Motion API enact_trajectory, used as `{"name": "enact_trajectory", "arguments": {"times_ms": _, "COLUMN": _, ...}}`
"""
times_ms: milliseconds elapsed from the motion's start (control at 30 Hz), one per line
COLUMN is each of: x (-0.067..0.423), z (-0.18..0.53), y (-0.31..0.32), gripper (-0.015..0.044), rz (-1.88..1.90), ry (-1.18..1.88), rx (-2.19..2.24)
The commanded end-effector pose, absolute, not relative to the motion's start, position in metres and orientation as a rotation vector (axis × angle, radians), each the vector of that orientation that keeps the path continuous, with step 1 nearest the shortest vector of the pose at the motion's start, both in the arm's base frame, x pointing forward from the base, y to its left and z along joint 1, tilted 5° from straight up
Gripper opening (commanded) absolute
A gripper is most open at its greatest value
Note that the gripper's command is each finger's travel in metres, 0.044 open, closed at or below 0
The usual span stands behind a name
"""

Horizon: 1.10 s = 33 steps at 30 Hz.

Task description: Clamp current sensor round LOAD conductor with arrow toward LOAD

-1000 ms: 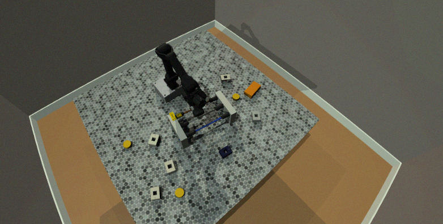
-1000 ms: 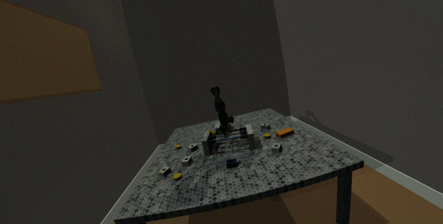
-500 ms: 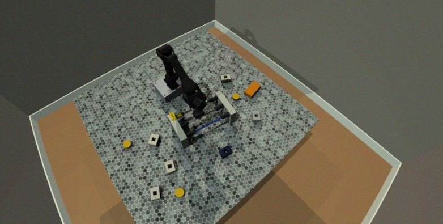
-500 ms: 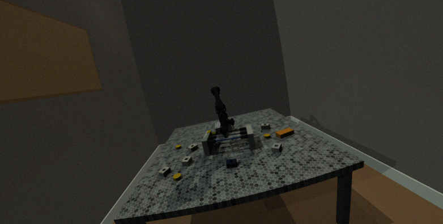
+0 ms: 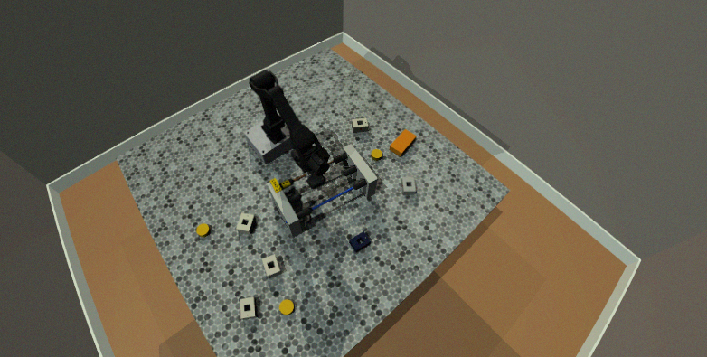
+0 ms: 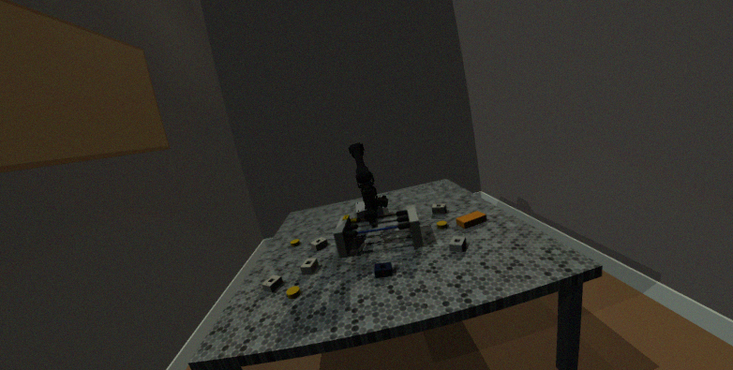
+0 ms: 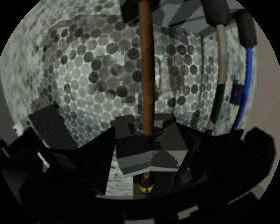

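Observation:
A rack (image 5: 362,169) (image 6: 413,231) holds several parallel conductors between two grey end plates. The copper-coloured conductor (image 5: 296,178) (image 7: 144,63) carries a yellow LOAD marker (image 5: 275,185) at its left end. The grey split-core sensor (image 7: 147,152) sits round this conductor, with its two halves still splayed. I cannot tell which way its arrow points. My gripper (image 5: 315,177) (image 6: 373,214) (image 7: 144,127) is low over the rack. It is open, with one finger on each side of the sensor. In the top and exterior views the arm hides the sensor.
A blue conductor (image 5: 335,195) (image 7: 247,76) and dark ones run beside the copper one. Around the rack lie white square blocks (image 5: 245,222) (image 5: 408,185), yellow discs (image 5: 377,154) (image 5: 202,230), an orange block (image 5: 402,142) and a dark-blue block (image 5: 360,239). The arm's base (image 5: 264,142) stands behind the rack.

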State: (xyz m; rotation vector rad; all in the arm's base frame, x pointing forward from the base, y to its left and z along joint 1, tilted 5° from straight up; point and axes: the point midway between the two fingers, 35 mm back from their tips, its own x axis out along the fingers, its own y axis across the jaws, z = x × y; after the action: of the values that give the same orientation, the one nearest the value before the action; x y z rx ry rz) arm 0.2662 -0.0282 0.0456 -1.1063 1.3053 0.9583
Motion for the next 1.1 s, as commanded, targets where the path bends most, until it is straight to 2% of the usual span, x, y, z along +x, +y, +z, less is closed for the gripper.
{"name": "enact_trajectory", "arguments": {"times_ms": 0, "x": 0.2667, "z": 0.0461, "y": -0.0282, "gripper": 0.0320, "rz": 0.957, "ry": 1.304, "rx": -1.107}}
{"name": "enact_trajectory", "arguments": {"times_ms": 167, "x": 0.2667, "z": 0.0461, "y": -0.0282, "gripper": 0.0287, "rz": 0.957, "ry": 1.304, "rx": -1.107}}
{"name": "enact_trajectory", "arguments": {"times_ms": 533, "x": 0.2667, "z": 0.0461, "y": -0.0282, "gripper": 0.0000, "rz": 0.957, "ry": 1.304, "rx": -1.107}}
{"name": "enact_trajectory", "arguments": {"times_ms": 1067, "x": 0.2667, "z": 0.0461, "y": -0.0282, "gripper": 0.0000, "rz": 0.957, "ry": 1.304, "rx": -1.107}}
